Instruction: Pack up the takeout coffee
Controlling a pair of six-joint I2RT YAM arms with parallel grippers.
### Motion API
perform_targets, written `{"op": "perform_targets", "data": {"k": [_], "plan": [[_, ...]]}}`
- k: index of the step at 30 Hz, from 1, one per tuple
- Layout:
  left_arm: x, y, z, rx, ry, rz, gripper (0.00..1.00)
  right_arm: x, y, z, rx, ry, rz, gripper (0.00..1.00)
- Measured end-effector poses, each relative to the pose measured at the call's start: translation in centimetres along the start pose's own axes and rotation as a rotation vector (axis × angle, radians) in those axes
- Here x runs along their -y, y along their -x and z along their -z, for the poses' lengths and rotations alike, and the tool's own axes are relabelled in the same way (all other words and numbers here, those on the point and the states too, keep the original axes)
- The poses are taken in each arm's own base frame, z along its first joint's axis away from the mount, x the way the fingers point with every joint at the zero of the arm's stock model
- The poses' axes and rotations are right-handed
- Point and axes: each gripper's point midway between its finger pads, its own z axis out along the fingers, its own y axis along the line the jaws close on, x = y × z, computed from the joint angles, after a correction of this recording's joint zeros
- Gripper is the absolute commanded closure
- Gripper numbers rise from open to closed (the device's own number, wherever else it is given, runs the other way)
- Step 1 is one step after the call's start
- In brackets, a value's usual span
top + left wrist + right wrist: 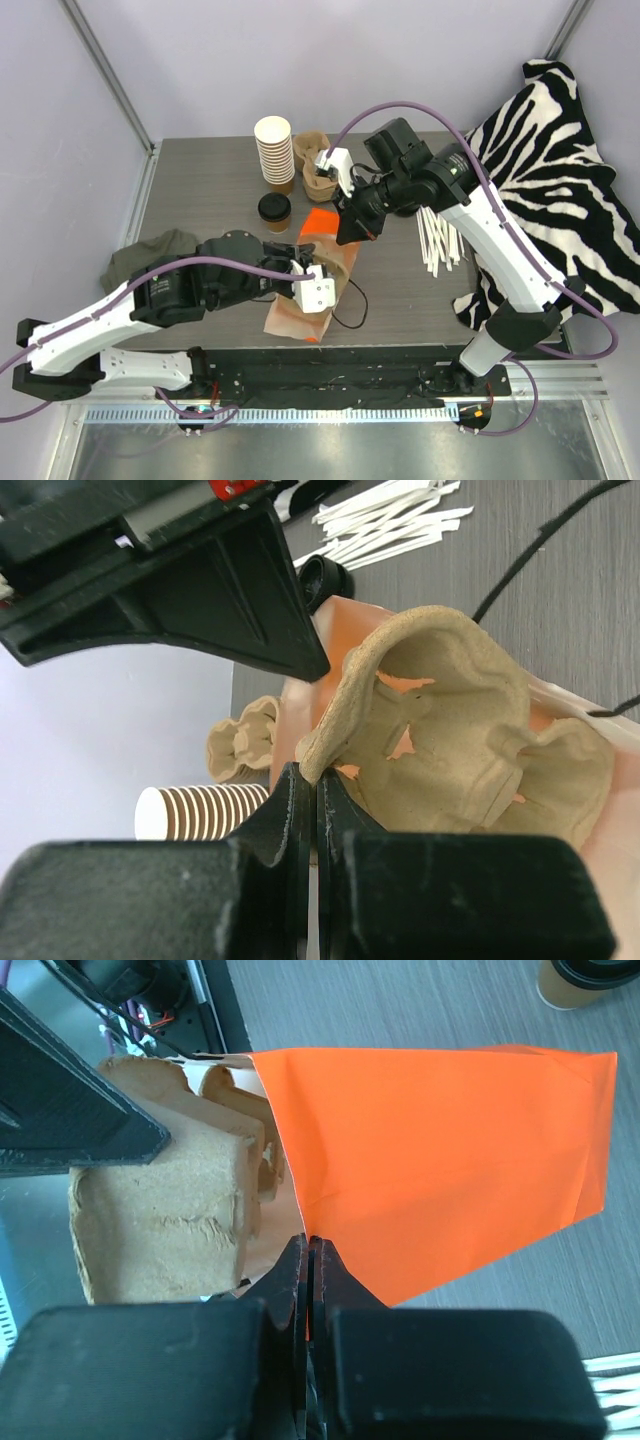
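Left gripper (pixel 312 263) (pixel 310 775): jaws pressed together on the rim of a pulp cup carrier (pixel 470 740) (pixel 165 1205), with only a thin edge of pulp between the fingertips. The carrier extends away from the fingertips, its cup wells facing the left wrist camera. It lies against the orange lining of the paper bag (pixel 322 219) (pixel 450 1160). Right gripper (pixel 352 232) (pixel 308 1245): jaws closed thin on the bag's edge at its mouth. From the right wrist, the orange panel spreads out ahead of the fingertips and to their right, and the carrier sits to their left, at the bag mouth. From above, the two grippers face each other across the bag, the right one just beyond the left. How far the carrier is inside the bag cannot be told. The takeout coffee (pixel 274 210) (pixel 585 980) stands upright on the table (pixel 200 190), lid on. It is beyond the left gripper and a little to its left, apart from both and outside the bag. In the right wrist view it shows only at the top right corner, past the bag's far end. A stack of cups (pixel 274 150) (pixel 200 812) stands farther out behind the coffee, with spare carriers (pixel 315 165) (pixel 245 740) beside it. White sticks (pixel 440 240) (pixel 390 520) lie on the table under the right arm, next to a zebra-print cloth (pixel 560 170).
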Motion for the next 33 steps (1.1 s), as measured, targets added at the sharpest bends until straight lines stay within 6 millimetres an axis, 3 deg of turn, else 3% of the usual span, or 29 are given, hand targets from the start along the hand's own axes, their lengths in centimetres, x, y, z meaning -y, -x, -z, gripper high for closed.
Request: {"op": "perform_targets", "data": {"k": [12, 19, 28, 33], "plan": [[-1.7, 0.3, -1.0, -0.021, 0.064, -0.063, 1.0, -0.3, -0.5, -0.8, -0.013, 0.072, -0.042, 0.99], [-0.9, -1.1, -1.7, -0.066, 0.069, -0.073, 1.0, 0.7, -0.4, -0.6, 0.008, 0.097, -0.108, 0.99], [-1.4, -3.2, -1.5, -0.113, 0.118, 0.078, 1.0, 0.8, -0.3, -0.5, 0.014, 0.099, -0.106, 0.99], [-3.6, -1.5, -0.3, -0.059, 0.168, 0.181, 1.0, 1.1, -0.4, -0.6, 0.011, 0.088, -0.103, 0.99]]}}
